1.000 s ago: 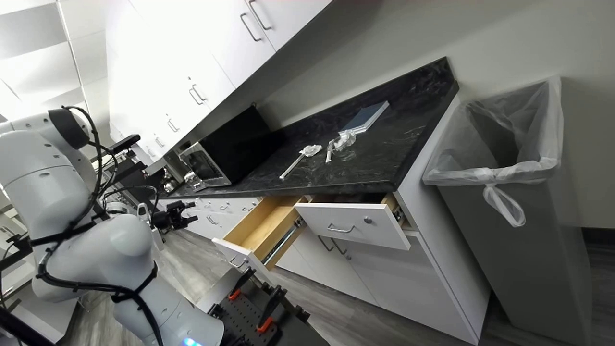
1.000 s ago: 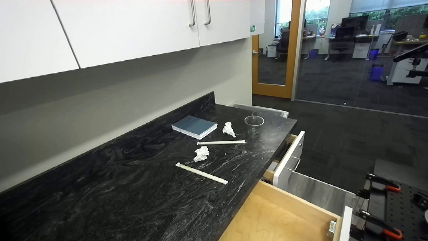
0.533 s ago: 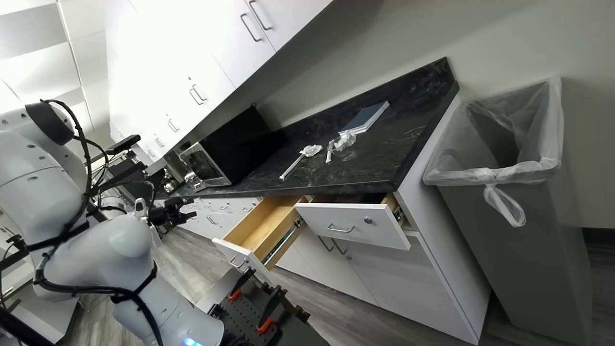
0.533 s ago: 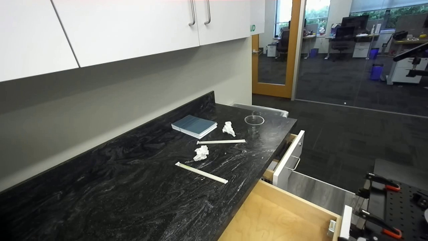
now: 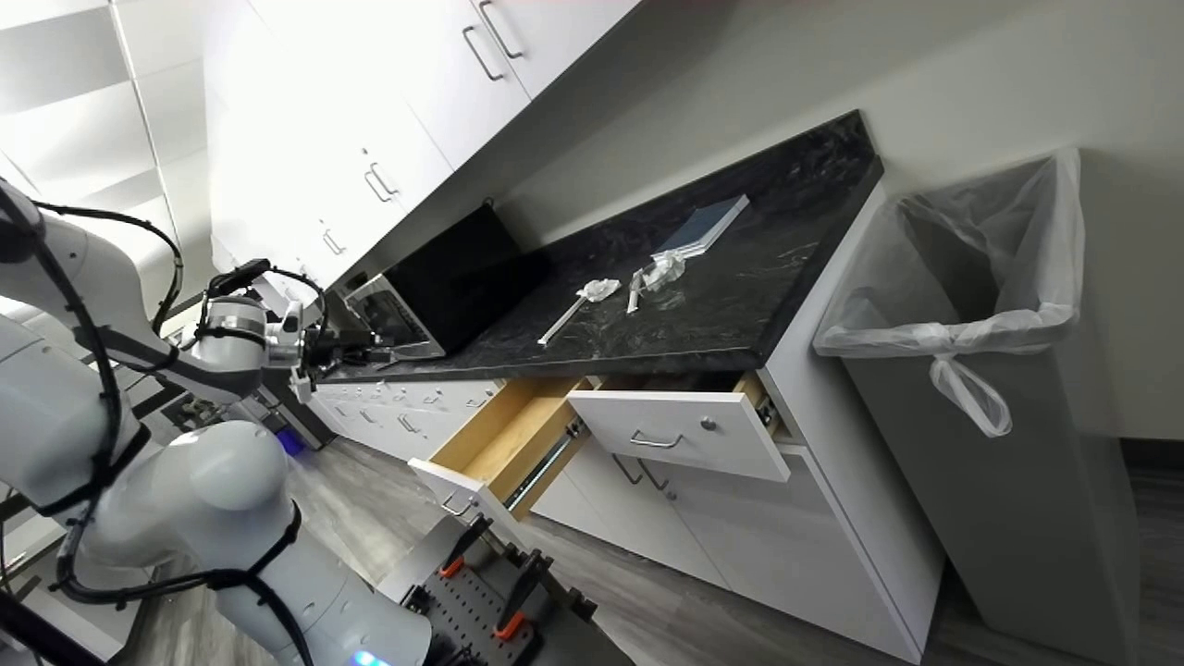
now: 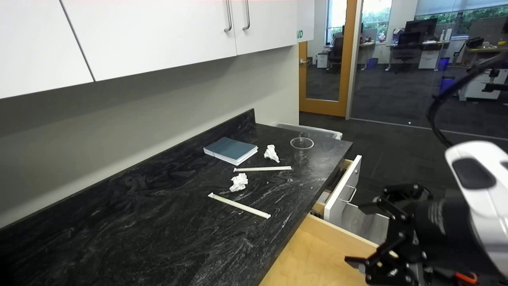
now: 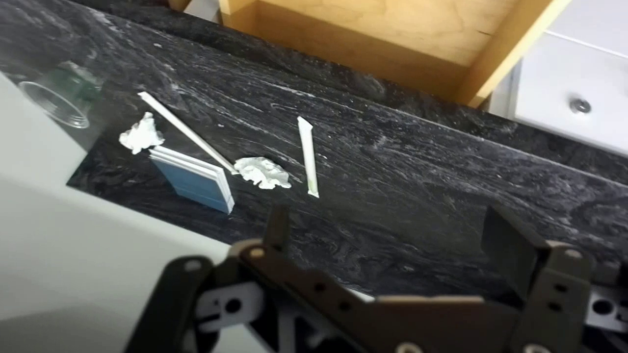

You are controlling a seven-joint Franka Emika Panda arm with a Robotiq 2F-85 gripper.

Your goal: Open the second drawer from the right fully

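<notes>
Rising during the last half-second, the spread, empty fingers [image 7: 510, 250] leave the second drawer from the right [image 5: 527, 461] unmoved and far extended, so opening is probably complete.

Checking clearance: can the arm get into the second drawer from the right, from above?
Likely yes: the drawer is pulled out, the tool is open, and the countertop covers at most the drawer's back.
</notes>
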